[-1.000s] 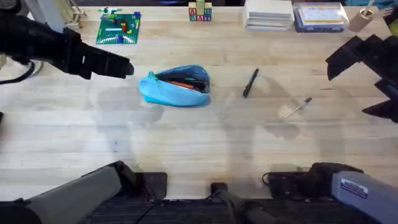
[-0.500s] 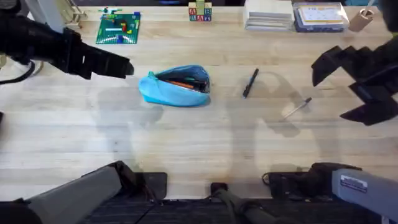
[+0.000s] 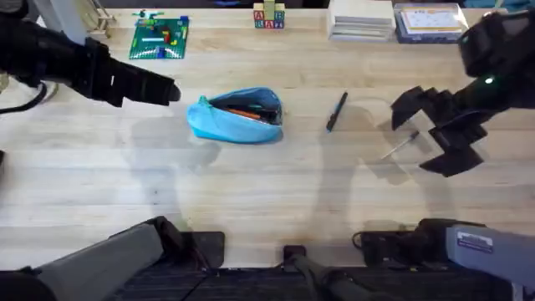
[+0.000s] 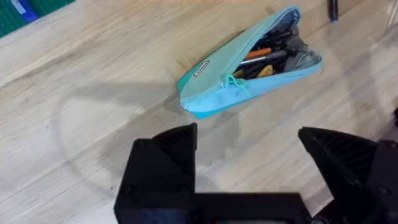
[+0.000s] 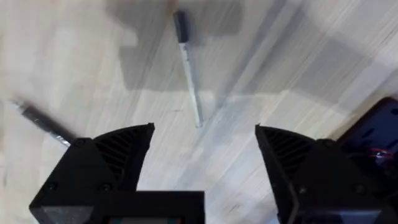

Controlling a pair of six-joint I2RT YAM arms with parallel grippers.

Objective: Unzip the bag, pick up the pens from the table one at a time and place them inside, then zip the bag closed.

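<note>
The light blue bag [image 3: 238,117] lies left of centre on the table [image 3: 251,192], its zip open and orange and dark pens showing inside [image 4: 264,56]. A dark pen [image 3: 336,111] lies to its right, and a thin silvery pen [image 3: 399,145] farther right. My right gripper [image 3: 425,132] hovers open just right of the silvery pen. In the right wrist view that pen [image 5: 188,74] lies ahead of the open gripper [image 5: 205,134], with the dark pen [image 5: 40,121] off to one side. My left gripper [image 3: 163,90] hangs open left of the bag, nothing between its fingers [image 4: 165,155].
A green baseplate [image 3: 159,38] with bricks sits at the back left. Letter blocks [image 3: 269,17], a white stack [image 3: 361,18] and a blue-lidded box [image 3: 429,23] line the far edge. Bare wood stretches along the front of the table.
My right arm has swung in from the right edge toward the silvery pen, still open. The left arm, the bag and both pens have not moved.
</note>
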